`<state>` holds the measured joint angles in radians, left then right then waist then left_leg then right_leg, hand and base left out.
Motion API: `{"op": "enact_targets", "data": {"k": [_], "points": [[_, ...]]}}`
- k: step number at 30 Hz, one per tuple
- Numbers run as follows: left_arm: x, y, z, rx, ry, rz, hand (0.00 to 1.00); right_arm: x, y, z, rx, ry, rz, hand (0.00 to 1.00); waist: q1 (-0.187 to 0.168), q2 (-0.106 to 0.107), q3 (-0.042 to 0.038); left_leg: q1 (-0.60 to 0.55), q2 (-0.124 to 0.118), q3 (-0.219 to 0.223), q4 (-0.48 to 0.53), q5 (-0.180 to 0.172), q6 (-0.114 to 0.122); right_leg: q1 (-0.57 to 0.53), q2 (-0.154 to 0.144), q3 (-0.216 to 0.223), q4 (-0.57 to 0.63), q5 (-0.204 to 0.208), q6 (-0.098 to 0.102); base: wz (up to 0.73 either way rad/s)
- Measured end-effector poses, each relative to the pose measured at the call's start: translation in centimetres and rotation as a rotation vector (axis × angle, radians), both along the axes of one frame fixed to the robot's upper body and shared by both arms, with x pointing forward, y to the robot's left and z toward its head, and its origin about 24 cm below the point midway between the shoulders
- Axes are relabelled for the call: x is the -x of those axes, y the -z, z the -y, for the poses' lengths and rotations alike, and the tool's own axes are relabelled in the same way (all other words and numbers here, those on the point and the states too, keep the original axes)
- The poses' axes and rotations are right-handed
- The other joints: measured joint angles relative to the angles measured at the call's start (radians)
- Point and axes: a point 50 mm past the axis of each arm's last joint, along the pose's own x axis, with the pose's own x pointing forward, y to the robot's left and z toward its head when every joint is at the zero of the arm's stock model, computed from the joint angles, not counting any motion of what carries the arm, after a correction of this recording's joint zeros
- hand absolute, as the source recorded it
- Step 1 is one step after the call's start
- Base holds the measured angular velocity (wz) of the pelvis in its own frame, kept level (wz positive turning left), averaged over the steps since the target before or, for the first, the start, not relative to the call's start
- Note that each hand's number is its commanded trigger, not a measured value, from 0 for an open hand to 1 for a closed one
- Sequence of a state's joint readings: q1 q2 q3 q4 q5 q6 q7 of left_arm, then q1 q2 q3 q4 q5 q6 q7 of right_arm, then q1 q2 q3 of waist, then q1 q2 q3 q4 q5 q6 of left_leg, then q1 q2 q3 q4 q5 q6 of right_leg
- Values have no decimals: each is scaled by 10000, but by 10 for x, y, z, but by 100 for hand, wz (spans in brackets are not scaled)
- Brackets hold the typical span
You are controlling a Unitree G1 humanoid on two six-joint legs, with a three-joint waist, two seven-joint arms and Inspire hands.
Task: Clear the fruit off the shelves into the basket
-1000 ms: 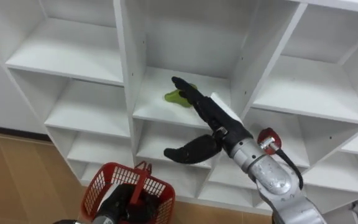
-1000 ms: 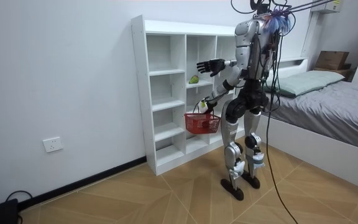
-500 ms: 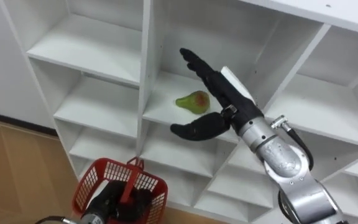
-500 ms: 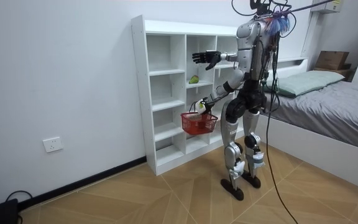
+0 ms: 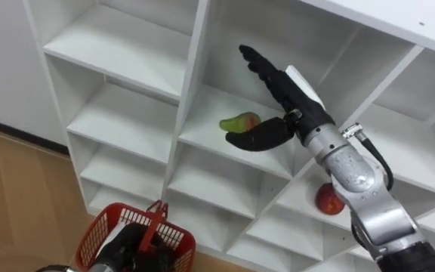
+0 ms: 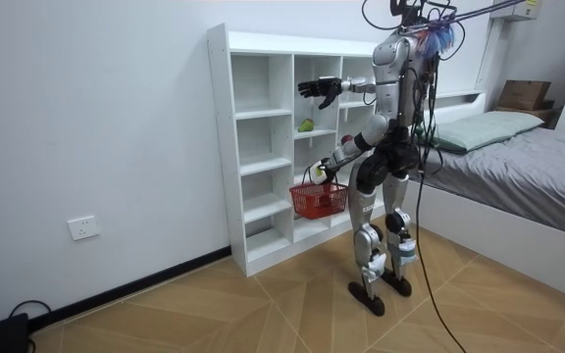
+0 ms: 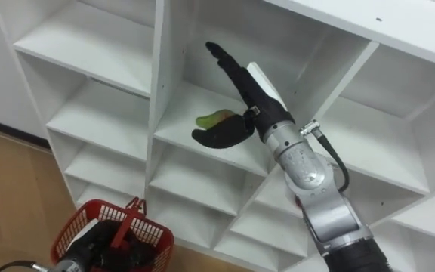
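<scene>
A green pear with a red blush (image 5: 239,122) lies on a middle shelf of the white closet (image 5: 189,91). My right hand (image 5: 289,98) is open inside that compartment, fingers straight above the pear and the thumb just to its right, not touching it. A red apple (image 5: 328,199) sits in the compartment one shelf lower, to the left of my forearm. Low on the left, my left hand (image 6: 318,175) is shut on the handle of a red wire basket (image 5: 108,227). In the room view I stand upright facing the closet (image 6: 222,147).
The closet's other compartments in view are bare. A bed (image 6: 518,147) stands behind me at the room view's right, with a cardboard box (image 6: 523,95) beyond it. A wall socket (image 6: 83,227) sits low on the wall at the room view's left.
My right arm has risen and reached further into the pear's compartment, the hand now over the pear. The eye views have shifted, bringing the apple into sight. The basket swung slightly.
</scene>
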<state>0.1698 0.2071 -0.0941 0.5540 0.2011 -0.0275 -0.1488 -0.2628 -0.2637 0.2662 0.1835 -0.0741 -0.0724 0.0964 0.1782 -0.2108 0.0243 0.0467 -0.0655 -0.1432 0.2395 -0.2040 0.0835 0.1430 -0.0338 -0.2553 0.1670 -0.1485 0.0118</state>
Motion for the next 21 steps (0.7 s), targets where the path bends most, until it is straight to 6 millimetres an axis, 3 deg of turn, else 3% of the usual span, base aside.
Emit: {"op": "enact_targets", "data": {"k": [4, 12, 14, 21], "points": [[0, -1, -3, -326, 212, -47, 100, -1, 4, 9, -355, 356, -279, 0, 204, -20, 3, -27, 0, -5, 3, -4, -6, -11, 3, -3, -3, 0, 0, 1], [2, -1, -15, -578, -101, -284, 100, -9, 22, 29, 41, 1350, -1038, 0, 198, -81, -17, -403, -30, -254, 336, -74, -52, -121, 8, -419, 7, 1, 2, 10], [2, 0, -17, -556, -172, -369, 100, -10, 20, 34, 208, 1497, -931, 0, 200, -129, -52, -596, -34, -255, 414, -72, -58, -279, 9, -457, 13, 1, 1, 0], [4, 2, -16, -491, -184, -645, 100, -13, 15, 39, 151, 1941, -685, 0, 196, -88, -22, -966, -50, -308, 528, -67, -71, -577, 7, -481, 26, 1, 1, 1]]}}
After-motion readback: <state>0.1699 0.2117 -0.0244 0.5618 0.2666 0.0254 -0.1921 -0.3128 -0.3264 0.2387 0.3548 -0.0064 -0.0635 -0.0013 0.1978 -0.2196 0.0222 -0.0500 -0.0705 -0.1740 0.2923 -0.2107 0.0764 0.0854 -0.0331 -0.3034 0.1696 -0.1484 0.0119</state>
